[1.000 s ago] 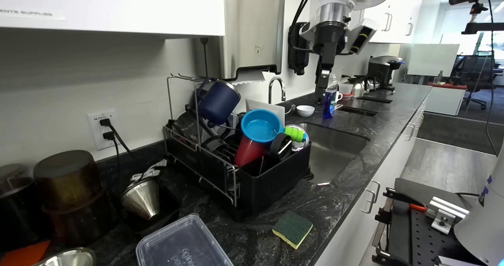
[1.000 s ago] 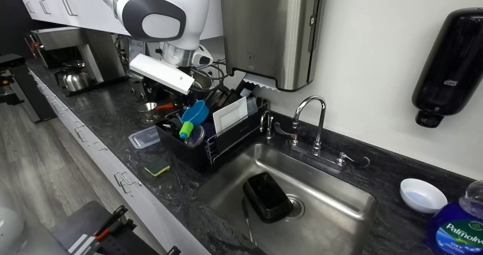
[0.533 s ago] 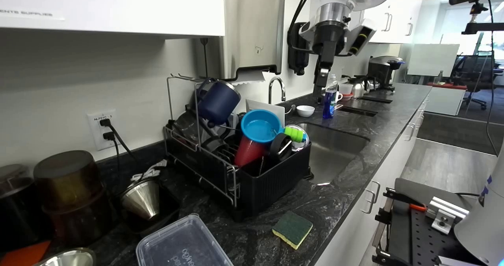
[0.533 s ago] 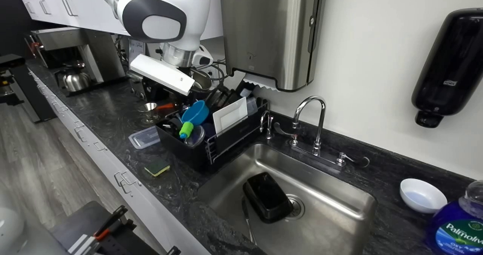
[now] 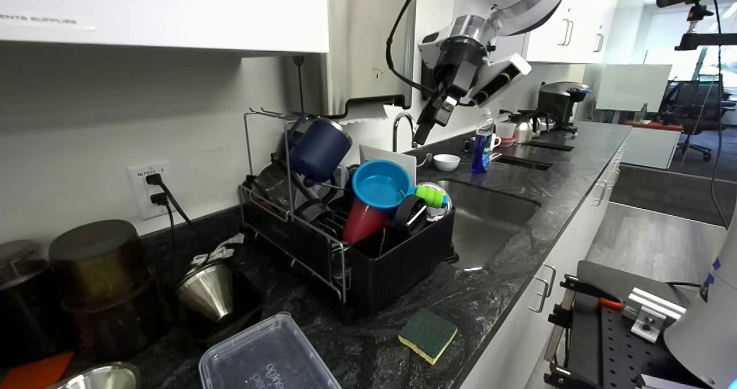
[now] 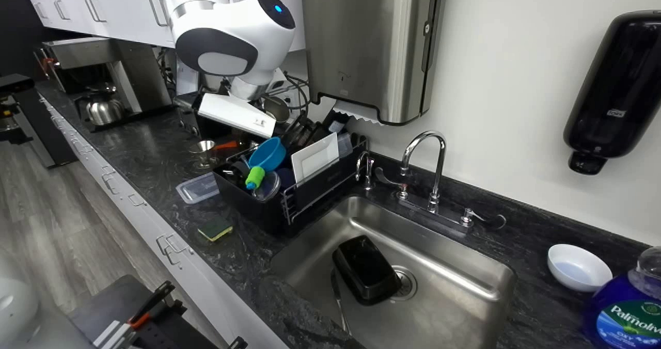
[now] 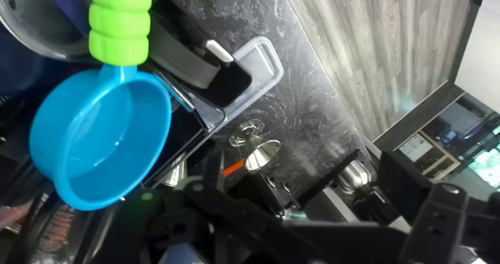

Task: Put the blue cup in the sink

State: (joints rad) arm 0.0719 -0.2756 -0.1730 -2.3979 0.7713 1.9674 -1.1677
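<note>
Gripper hanging higher than blue cup, clear of it; jaws standing wide apart in wrist view; cup sitting tilted in dish rack.

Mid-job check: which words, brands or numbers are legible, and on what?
"ENTS SUPPLIES", cut off at left: white cupboard
"Palmoliv", cut off, and "OXY": soap bottle
"TORK", small: black dispenser
"NLP21", rest unclear: wall outlet
Unreadable: lettering on the clear lid, mark on the silver dispenser.

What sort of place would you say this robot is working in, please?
Probably a shared kitchenette in an office or lab: there is a sink, a large wall-mounted paper towel dispenser and, in the background, a swivel chair.
</note>
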